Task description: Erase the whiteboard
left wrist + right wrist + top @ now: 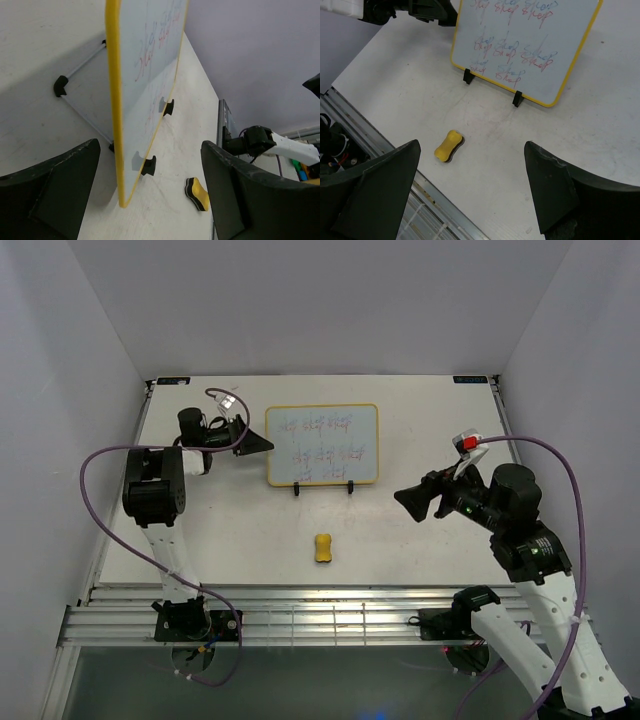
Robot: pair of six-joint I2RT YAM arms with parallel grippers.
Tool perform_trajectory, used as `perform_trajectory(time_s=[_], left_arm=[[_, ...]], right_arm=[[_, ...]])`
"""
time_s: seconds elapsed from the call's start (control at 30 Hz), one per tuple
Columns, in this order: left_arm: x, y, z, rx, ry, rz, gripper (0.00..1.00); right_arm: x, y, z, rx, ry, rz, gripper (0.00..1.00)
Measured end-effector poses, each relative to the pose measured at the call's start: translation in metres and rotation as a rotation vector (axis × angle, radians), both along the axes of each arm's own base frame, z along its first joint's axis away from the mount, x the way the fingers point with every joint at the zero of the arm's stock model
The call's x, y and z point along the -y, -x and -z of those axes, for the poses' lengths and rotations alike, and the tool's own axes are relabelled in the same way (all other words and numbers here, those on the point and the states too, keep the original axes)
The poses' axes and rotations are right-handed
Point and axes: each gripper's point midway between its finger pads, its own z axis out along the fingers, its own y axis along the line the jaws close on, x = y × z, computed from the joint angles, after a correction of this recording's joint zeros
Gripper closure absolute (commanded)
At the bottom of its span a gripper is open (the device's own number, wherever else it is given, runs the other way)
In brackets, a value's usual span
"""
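The whiteboard (322,444), yellow-framed with pink and blue scribbles, stands tilted on a silver wire stand (323,486) at mid-table. It also shows in the right wrist view (522,45) and edge-on in the left wrist view (145,85). A yellow eraser block (322,548) lies on the table in front of it, also seen in the right wrist view (449,146) and the left wrist view (197,193). My left gripper (262,444) is open and empty just left of the board's left edge. My right gripper (408,502) is open and empty, right of the board and above the table.
The table's front edge is a metal rail frame (330,620). White walls enclose the back and both sides. Purple cables (95,490) loop beside each arm.
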Motion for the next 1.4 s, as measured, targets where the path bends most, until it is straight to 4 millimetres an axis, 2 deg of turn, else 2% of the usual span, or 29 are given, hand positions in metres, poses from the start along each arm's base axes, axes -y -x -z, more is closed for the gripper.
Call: perform_trajectory(time_s=[0.03,0.1,0.17,0.27,0.43,0.5,0.53,0.63,0.87,1.07,1.27,1.4], left_arm=[[0.005,-0.001,0.001,0.008,0.007,0.02,0.19],[0.017,0.0,0.003,0.017,0.019,0.062,0.25],[0.027,0.002,0.004,0.018,0.028,0.093,0.39],[0.038,0.003,0.006,0.03,0.037,0.125,0.51],[0.04,0.001,0.012,0.023,0.056,0.141,0.67],[0.039,-0.002,0.014,0.025,0.063,0.144,0.79],[0.039,-0.003,0.015,0.024,0.066,0.143,0.81],[0.038,-0.002,0.018,0.028,0.077,0.154,1.0],[0.035,-0.001,0.012,0.064,0.103,0.161,1.0],[0.036,-0.002,0.012,0.072,0.1,0.152,1.0],[0.035,-0.005,-0.005,0.106,0.101,0.138,1.0],[0.034,-0.008,-0.011,0.121,0.106,0.121,1.0]], right_arm=[[-0.002,0.0,0.0,-0.004,-0.002,-0.01,0.1],[-0.005,0.0,0.003,-0.019,-0.003,-0.028,0.1],[-0.008,0.001,0.006,-0.036,-0.002,-0.046,0.1],[-0.011,0.002,0.012,-0.056,-0.004,-0.067,0.09],[-0.014,0.007,0.02,-0.079,-0.007,-0.098,0.08],[-0.016,0.008,0.022,-0.086,-0.008,-0.109,0.09],[-0.016,0.008,0.022,-0.086,-0.009,-0.112,0.1],[-0.017,0.007,0.027,-0.095,-0.008,-0.116,0.1],[-0.025,0.004,0.038,-0.139,-0.034,-0.139,0.1],[-0.035,0.0,0.064,-0.24,-0.038,-0.138,0.1],[-0.033,-0.007,0.073,-0.257,-0.011,-0.091,0.1],[-0.039,-0.013,0.096,-0.327,0.04,-0.074,0.04]])
